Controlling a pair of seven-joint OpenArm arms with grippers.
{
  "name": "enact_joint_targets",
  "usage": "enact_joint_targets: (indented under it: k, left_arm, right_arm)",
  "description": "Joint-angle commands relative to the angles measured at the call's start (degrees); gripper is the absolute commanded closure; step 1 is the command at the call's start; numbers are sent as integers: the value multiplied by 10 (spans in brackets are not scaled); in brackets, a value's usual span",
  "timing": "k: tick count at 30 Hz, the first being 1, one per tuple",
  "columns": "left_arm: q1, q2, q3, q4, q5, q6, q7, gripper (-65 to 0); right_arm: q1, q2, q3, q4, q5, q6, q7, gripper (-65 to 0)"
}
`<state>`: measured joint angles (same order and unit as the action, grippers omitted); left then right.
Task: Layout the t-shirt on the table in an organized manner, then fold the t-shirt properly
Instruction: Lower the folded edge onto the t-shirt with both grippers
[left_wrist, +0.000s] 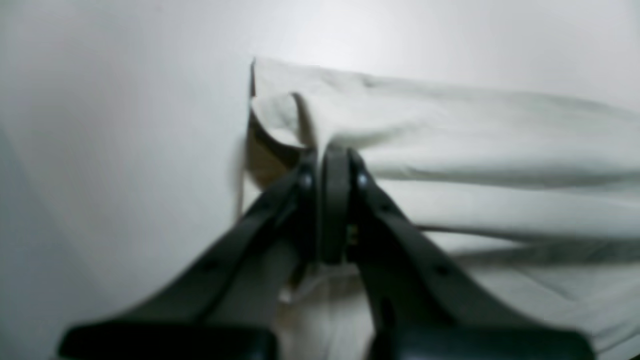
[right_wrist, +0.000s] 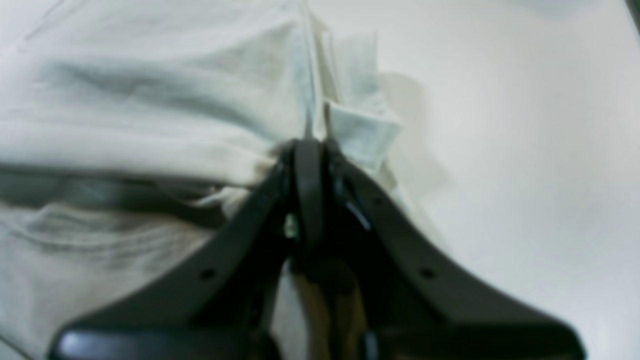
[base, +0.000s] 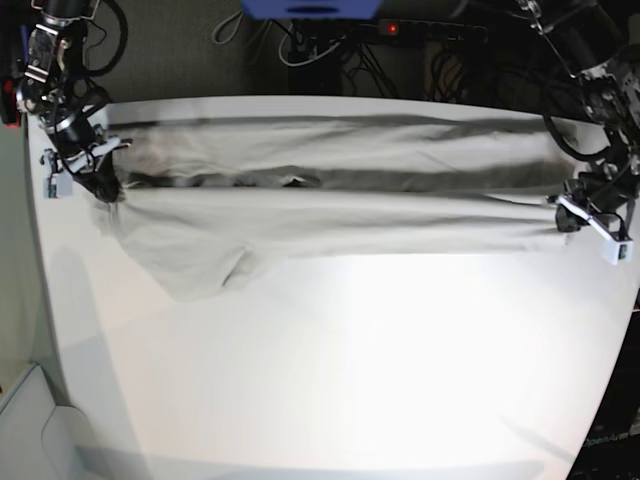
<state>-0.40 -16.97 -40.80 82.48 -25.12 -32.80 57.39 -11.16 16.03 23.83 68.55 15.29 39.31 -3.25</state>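
Clearly stretched between both arms: the t-shirt (base: 330, 205), pulled into a long horizontal band across the far part of the table (base: 350, 380), well behind the bare glossy white surface nearer the camera. At the base view's right end, the left gripper (base: 562, 216), jaws pressed together and pinching a corner of the cloth; seen close from the left wrist camera as black fingers (left_wrist: 335, 200) meeting on a folded-over edge of fabric, with the t-shirt (left_wrist: 450, 150) running off to the right in soft lengthwise creases and the table (left_wrist: 110, 150) to the left. At the base view's left end, the right gripper (base: 105, 188), likewise clamped on the fabric; from the right wrist camera, dark fingers (right_wrist: 307, 180) closed on a bunched corner with a small flap sticking up just past the tips, the t-shirt (right_wrist: 150, 100) spreading to the left and the table (right_wrist: 525, 175) lying bare to the right. Below the taut band near the right gripper, a loose section of cloth (base: 190, 260) sagging forward onto the tabletop in a rounded flap. Along the band's upper half, a dark shadowed fold line running nearly the whole width. Behind the table's far edge, cables and a blue object (base: 310, 8), blurred and partly cut off.
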Motion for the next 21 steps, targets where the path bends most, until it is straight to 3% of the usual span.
enact_joint_targets:
  k: [1, 10, 21]
  left_arm:
    - [-8, -11, -3, 8, -5, 0, -13, -4]
    - [-7, -5, 15, -41, 60, 0, -95, -4]
    - [-1, -7, 19, -41, 62, 0, -91, -4]
  right_arm:
    - [4, 11, 5, 6, 6, 7, 11, 0]
    - [5, 11, 5, 6, 6, 7, 11, 0]
    - [6, 12, 5, 6, 6, 7, 11, 0]
